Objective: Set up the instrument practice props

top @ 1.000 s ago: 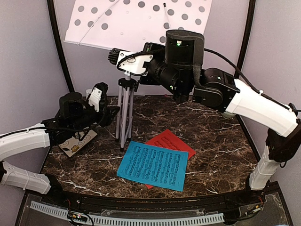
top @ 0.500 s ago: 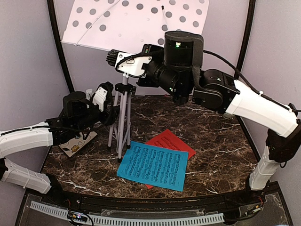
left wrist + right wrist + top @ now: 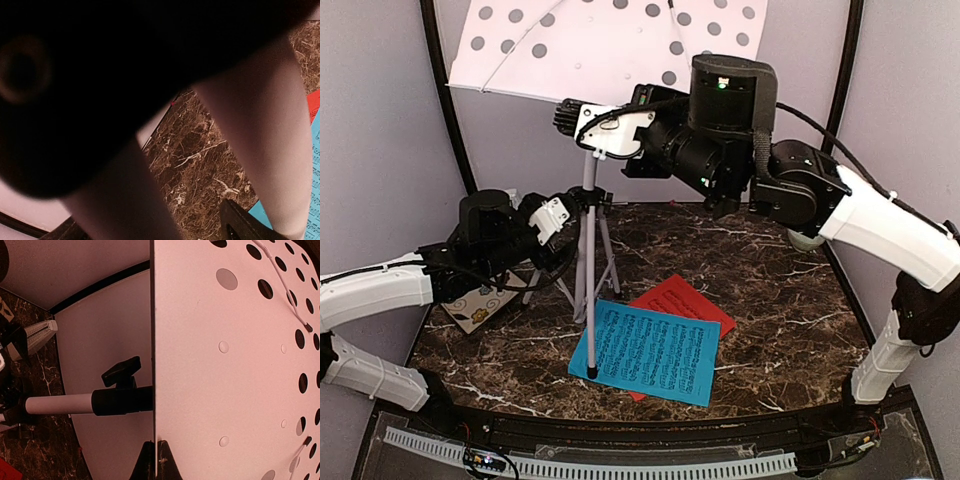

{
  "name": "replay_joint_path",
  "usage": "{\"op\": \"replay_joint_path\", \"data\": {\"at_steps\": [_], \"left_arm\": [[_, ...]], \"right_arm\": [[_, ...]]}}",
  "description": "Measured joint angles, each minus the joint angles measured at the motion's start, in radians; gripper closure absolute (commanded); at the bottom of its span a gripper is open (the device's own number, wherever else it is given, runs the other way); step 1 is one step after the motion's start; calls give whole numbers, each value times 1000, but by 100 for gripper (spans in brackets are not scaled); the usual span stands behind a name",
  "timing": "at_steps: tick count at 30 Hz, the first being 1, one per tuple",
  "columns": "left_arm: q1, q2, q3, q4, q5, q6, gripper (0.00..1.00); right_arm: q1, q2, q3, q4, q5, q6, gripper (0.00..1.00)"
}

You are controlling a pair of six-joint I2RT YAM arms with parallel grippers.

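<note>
On the marble worktop [image 3: 770, 290], left of centre, the stand [image 3: 570, 50] is up on spread legs, one foot at the left edge of the blue sheet [image 3: 648, 352]. The red sheet [image 3: 695, 300] lies partly under the blue. The stand looks light, stiff and top-heavy, its thin metal slick, so the pole or hub seems the safer hold. The right gripper [image 3: 155, 452] pinches the plate's lower rim. The left gripper [image 3: 565, 212] sits at the legs; it is wide open, not gripping.

Marble table [image 3: 770, 270] bears blue sheet [image 3: 645, 352], red sheet [image 3: 688, 300], floral coaster [image 3: 480, 306].
</note>
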State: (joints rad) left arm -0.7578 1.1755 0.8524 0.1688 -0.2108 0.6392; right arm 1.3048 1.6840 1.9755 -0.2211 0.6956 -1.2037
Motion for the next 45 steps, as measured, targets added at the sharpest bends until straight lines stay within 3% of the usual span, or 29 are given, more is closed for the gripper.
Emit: {"op": "replay_joint_path", "data": {"at_steps": [5, 14, 21, 34, 45], "left_arm": [[0, 0, 26, -10, 9, -3, 12], [0, -129, 5, -12, 108, -192, 11], [0, -174, -42, -6, 172, -330, 26], [0, 50, -130, 75, 297, -639, 41], [-40, 322, -103, 128, 354, -737, 45]], "right_arm": [[0, -11, -4, 66, 21, -57, 100], [1, -11, -32, 224, 90, -241, 100], [-23, -11, -32, 296, 108, -307, 100], [-105, -68, -145, 348, 135, -389, 100], [-158, -141, -240, 327, 130, -432, 100]]}}
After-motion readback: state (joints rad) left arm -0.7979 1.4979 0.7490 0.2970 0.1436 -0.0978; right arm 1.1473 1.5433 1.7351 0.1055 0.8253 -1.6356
